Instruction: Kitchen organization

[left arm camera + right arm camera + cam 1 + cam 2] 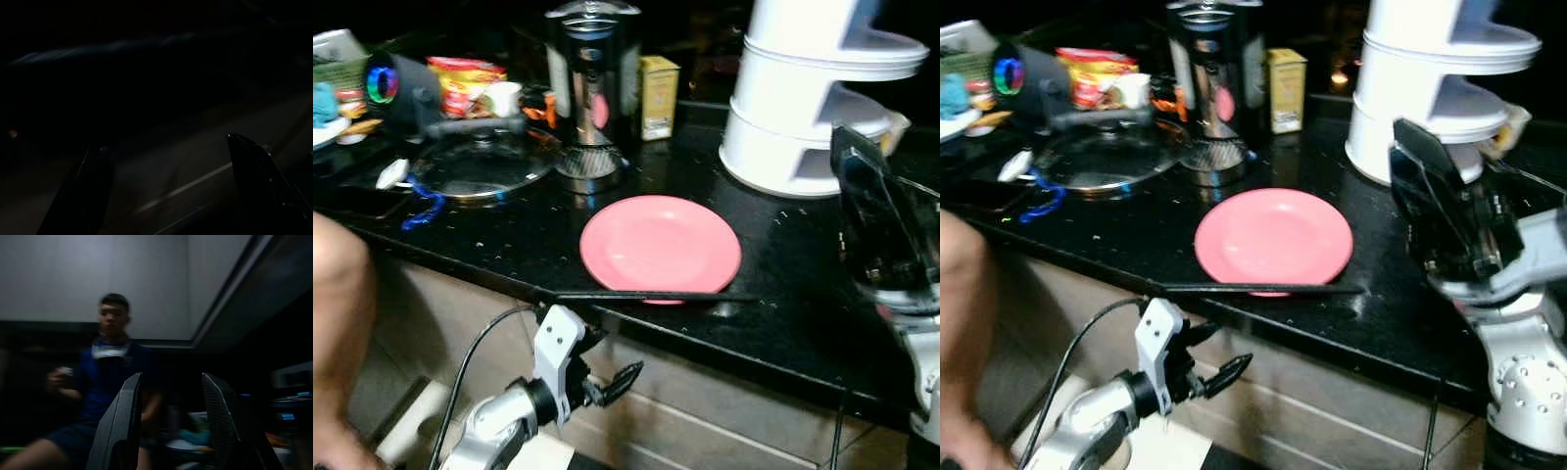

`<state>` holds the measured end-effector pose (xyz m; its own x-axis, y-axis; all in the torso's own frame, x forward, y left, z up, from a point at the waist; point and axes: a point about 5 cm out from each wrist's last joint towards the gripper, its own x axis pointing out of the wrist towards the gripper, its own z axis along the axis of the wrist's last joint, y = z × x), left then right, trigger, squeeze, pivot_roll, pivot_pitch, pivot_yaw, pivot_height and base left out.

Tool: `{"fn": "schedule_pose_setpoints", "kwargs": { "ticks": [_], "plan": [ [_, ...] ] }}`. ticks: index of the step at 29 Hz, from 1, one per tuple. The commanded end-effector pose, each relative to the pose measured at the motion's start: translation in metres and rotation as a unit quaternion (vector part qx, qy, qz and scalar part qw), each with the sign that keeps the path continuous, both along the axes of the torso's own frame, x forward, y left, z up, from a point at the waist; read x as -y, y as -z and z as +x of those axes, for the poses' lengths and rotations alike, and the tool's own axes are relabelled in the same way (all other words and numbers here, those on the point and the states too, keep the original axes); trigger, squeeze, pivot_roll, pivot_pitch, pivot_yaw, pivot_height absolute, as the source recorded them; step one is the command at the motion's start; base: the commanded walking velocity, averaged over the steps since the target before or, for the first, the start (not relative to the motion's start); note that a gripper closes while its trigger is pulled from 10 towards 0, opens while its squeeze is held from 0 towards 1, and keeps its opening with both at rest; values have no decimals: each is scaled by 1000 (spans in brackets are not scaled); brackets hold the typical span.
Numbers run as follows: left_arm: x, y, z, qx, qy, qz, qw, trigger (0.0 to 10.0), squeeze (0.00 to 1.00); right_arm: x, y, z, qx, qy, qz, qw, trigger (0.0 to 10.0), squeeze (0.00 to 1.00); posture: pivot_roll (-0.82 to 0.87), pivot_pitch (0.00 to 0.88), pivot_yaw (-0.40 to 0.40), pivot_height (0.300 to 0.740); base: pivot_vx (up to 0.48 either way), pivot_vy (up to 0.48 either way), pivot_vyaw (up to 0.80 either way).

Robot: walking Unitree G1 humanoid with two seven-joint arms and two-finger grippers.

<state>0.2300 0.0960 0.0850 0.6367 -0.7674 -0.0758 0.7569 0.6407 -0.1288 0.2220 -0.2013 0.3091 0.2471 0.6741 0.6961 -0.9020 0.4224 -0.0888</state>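
A pink plate (661, 247) lies flat on the black countertop (783, 294), near its front edge. A thin black stick (646, 295) rests across the plate's front rim. My left gripper (617, 354) hangs open below the counter edge, in front of the cabinet, with nothing in it. In the dark left wrist view its two fingers (254, 176) stand apart. My right gripper (1408, 147) is raised above the counter to the right of the plate, pointing up. Its fingers (120, 421) are open and hold nothing.
A white stacked container (803, 108) stands behind the plate to the right. A steel pot (592, 88), a yellow box (658, 93), a glass lid (480, 171) and snack packs (460, 83) crowd the back left. A person's limb (337, 294) is at the left; a person in blue (110, 377) sits beyond.
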Motion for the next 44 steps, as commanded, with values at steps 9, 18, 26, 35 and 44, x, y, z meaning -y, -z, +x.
{"fn": "schedule_pose_setpoints", "kwargs": {
  "ticks": [9,18,26,35,44],
  "plan": [
    [14,1,-33,-78,173,-42,981,10000,0,-21,-4,6,14,54,-148,987,10000,0,6,0,17,740,0,0,0],
    [19,-1,-42,-96,218,-52,970,10000,0,-37,17,42,-30,160,-308,937,10000,0,6,0,15,740,0,0,0],
    [20,-1,-40,-107,229,-50,966,10000,0,-55,18,43,18,99,-442,892,10000,0,3,0,13,740,0,0,-251],
    [21,0,-38,-112,237,-49,964,10000,0,-57,12,30,57,-8,-483,874,10000,0,0,0,9,740,0,0,-569],
    [22,1,-39,-117,248,-47,961,10000,0,-63,25,30,61,-41,-541,838,10000,0,-5,0,7,740,0,0,0]
  ]
}}
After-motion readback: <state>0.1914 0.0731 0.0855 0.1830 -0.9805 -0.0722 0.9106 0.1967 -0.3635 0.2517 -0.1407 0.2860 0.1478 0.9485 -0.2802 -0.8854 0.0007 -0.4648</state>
